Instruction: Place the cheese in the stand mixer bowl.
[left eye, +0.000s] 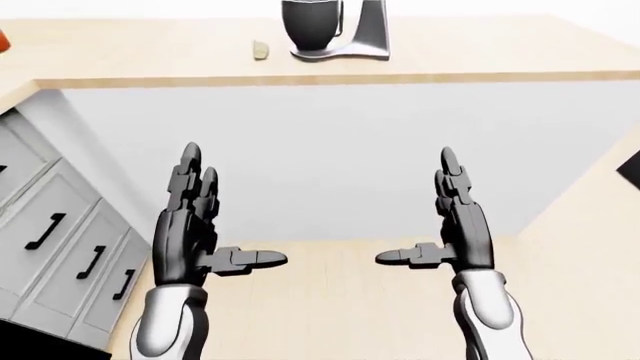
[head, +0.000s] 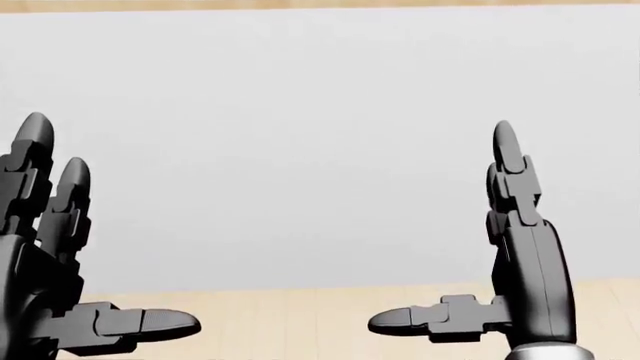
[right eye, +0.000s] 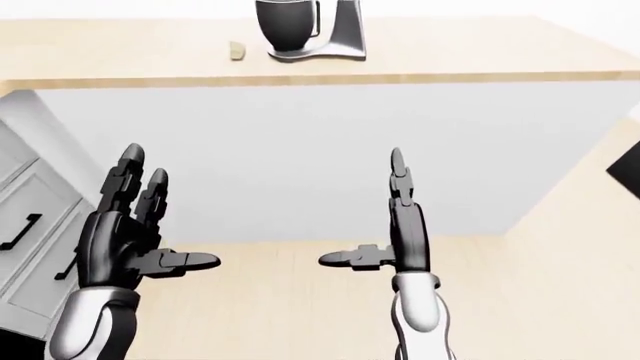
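Task status: not yet started, judging from the layout. The cheese (left eye: 261, 49) is lying on the wooden counter (left eye: 480, 52) at about 12 o'clock in the left-eye view, just beside the stand mixer (left eye: 365, 30) at its 9 o'clock side and outside the dark mixer bowl (left eye: 312, 24). The left hand (left eye: 190, 225) and right hand (left eye: 462, 225) are hovering well apart from the counter, at 7 and 5 o'clock, fingers spread and straight, thumbs pointing inward, holding nothing. Approach, grasp, lift and release are all remaining.
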